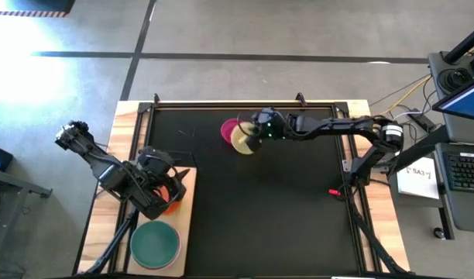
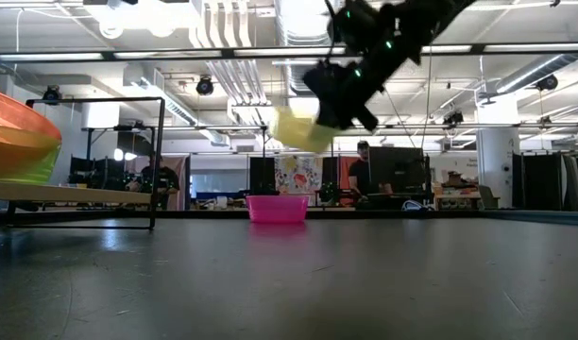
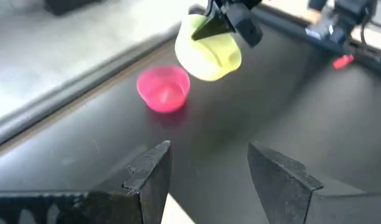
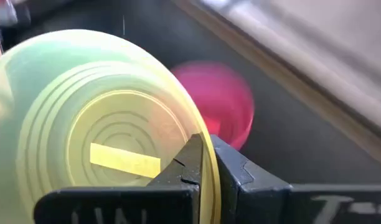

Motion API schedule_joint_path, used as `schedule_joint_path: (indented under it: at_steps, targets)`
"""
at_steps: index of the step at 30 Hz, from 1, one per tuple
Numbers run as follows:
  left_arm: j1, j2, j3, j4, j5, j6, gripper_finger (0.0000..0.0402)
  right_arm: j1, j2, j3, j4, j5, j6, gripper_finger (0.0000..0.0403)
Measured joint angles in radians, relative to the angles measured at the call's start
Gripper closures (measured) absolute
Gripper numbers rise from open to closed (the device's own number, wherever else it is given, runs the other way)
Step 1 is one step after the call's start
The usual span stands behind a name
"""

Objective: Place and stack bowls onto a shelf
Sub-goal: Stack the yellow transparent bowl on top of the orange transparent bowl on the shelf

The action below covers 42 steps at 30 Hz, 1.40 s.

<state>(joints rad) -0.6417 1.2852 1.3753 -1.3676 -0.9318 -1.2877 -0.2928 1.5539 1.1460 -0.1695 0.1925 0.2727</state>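
Bowls on the left: a teal-green bowl [image 1: 154,242] sits on the wooden shelf [image 1: 184,225] at the table's left edge, and an orange-red bowl [image 1: 172,203] beside it lies partly hidden under the left gripper [image 1: 173,188], which hovers over the shelf with its fingers [image 3: 150,171] spread and holding nothing. Farther right, on the black mat [image 1: 283,201], a magenta bowl [image 1: 229,129] rests near the far edge. Just beside it the right gripper [image 1: 256,133] is pinched tight on the rim of a yellow bowl [image 1: 243,139], held tilted, clear above the mat

Black mat [image 1: 283,209] covers table; small red item [image 1: 334,191] near right edge.
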Motion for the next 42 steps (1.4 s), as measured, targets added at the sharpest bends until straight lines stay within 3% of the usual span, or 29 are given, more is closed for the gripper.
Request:
schedule_joint_path:
  at_steps: [6,9,13,18,24,28,32,42]
  targets:
    - [0.070,0.059,0.047,0.004,-0.171,0.095,0.0209,0.023,-0.003,0.171,0.003,0.176,-0.170,0.0394]
    - [0.134,0.091,0.088,0.004,-0.255,0.153,0.0209,0.029,0.008,0.239,0.002,0.209,-0.236,0.0394]
    - [0.256,0.134,0.175,0.005,-0.249,0.226,0.0210,0.026,0.010,0.320,-0.063,0.211,-0.247,0.0394]
    - [0.403,0.198,0.287,0.019,-0.127,0.397,0.0210,0.026,0.009,0.396,-0.217,0.229,-0.220,0.0394]
    - [0.543,0.298,0.405,0.177,0.211,0.704,0.0210,0.026,0.009,0.416,-0.373,0.227,-0.154,0.0394]
    - [0.618,0.381,0.488,0.208,0.372,0.797,0.0210,0.038,0.009,0.406,-0.471,0.228,-0.125,0.0394]
    - [0.667,0.454,0.547,0.199,0.426,0.843,0.0210,0.053,0.009,0.398,-0.536,0.226,-0.116,0.0394]
    - [0.735,0.549,0.610,0.202,0.435,0.908,0.0210,0.108,0.008,0.398,-0.587,0.170,-0.151,0.0394]
